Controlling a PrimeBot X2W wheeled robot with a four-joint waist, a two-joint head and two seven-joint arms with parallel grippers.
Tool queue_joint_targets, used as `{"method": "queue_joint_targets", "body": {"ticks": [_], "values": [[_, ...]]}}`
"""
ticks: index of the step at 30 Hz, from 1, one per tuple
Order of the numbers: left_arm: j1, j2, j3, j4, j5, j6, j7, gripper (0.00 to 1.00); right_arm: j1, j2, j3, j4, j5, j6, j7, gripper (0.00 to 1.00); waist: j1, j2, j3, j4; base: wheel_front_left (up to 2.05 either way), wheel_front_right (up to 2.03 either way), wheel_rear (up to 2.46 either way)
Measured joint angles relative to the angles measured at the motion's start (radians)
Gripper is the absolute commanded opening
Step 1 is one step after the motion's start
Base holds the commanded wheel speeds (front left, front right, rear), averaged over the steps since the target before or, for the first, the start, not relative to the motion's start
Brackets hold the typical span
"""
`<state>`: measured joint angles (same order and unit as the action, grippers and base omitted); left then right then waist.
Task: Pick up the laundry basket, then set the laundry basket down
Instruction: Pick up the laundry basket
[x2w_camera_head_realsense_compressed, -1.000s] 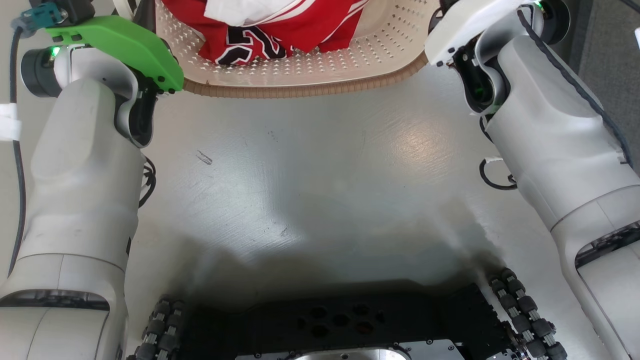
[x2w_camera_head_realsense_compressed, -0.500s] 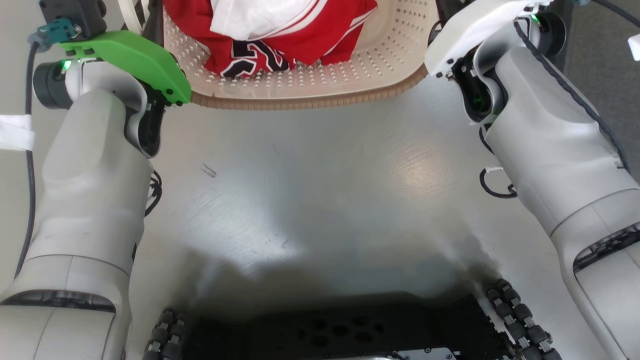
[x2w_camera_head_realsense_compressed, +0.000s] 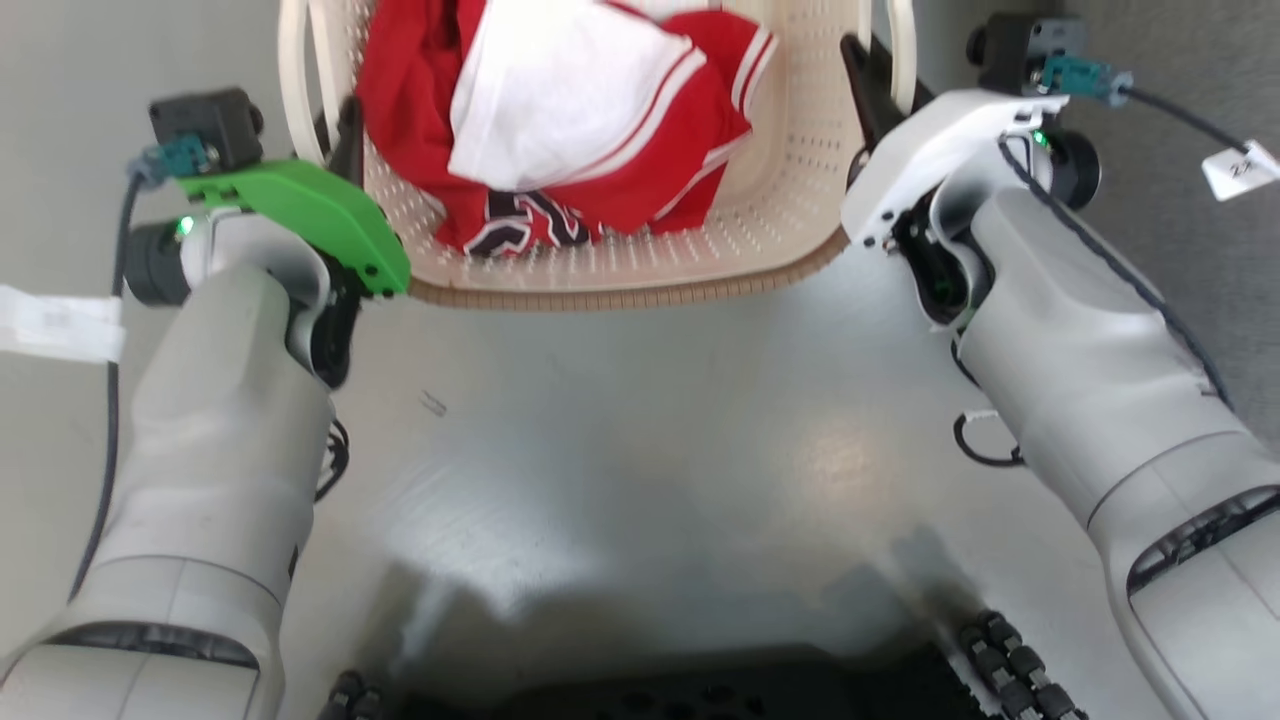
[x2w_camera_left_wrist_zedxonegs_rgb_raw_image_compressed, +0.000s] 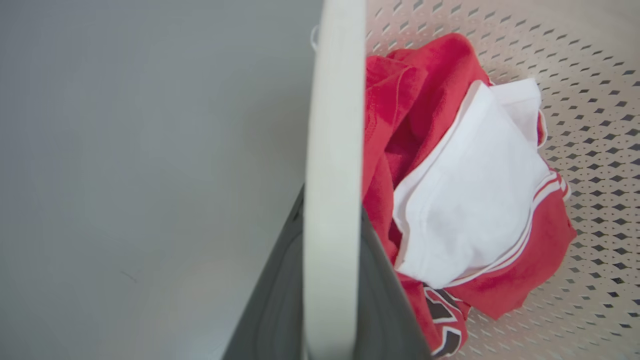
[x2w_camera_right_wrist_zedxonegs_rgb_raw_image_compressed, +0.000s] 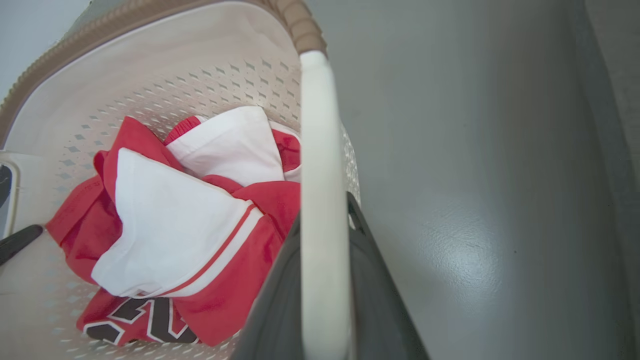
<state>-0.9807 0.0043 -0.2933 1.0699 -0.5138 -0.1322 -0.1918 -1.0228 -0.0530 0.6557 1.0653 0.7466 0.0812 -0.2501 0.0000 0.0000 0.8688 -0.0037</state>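
Head view: basket (x2w_camera_head_realsense_compressed: 620, 296) sits between the two grippers, brown rim nearest the robot, cream perforated walls. Left gripper (x2w_camera_head_realsense_compressed: 345, 135) is at the basket's left side, one dark finger showing just beside the left handle (x2w_camera_head_realsense_compressed: 292, 100). Right gripper (x2w_camera_head_realsense_compressed: 865, 85) is at the basket's right side, just beside the right handle (x2w_camera_head_realsense_compressed: 905, 50). Inside the basket lies a red jersey (x2w_camera_head_realsense_compressed: 650, 190) with a white cloth (x2w_camera_head_realsense_compressed: 560, 110) on top, between the grippers and closer to the left one. Grey floor (x2w_camera_head_realsense_compressed: 640, 430) under everything. There is a green cover (x2w_camera_head_realsense_compressed: 300, 215) on the left wrist and a white cover (x2w_camera_head_realsense_compressed: 930, 140) on the right wrist

Left wrist view: white handle bar runs straight up between the two dark fingers (x2w_camera_left_wrist_zedxonegs_rgb_raw_image_compressed: 270, 310), which press on both sides of it, so the left gripper is clamped on the handle. Clothes just right of the fingers, bare floor to their left

Right wrist view: same layout mirrored. Handle bar is sandwiched between the dark fingers (x2w_camera_right_wrist_zedxonegs_rgb_raw_image_compressed: 270, 305), so the right gripper is clamped on it. Clothes left of the fingers, floor to the right, brown rim past the fingertips at the handle's far end

Cannot tell if the basket bottom touches the floor or hangs off it
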Motion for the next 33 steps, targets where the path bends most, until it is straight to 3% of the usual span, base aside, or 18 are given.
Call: {"method": "queue_joint_targets", "body": {"ticks": [13, 33], "values": [[0.102, -0.011, -0.041, 0.042, -0.051, 0.0, 0.016, 0.0, 0.105, 0.01, 0.044, 0.04, 0.056, 0.015, 0.015, 0.0, 0.0, 0.0, -0.178, -0.009, 0.0, 0.0, 0.0], [0.294, -0.022, -0.087, 0.097, -0.131, -0.001, 0.089, 0.0, 0.281, 0.022, 0.11, 0.063, 0.15, 0.015, 0.15, 0.0, 0.0, 0.0, -0.466, -0.017, 0.0, 0.0, 0.0]]}}
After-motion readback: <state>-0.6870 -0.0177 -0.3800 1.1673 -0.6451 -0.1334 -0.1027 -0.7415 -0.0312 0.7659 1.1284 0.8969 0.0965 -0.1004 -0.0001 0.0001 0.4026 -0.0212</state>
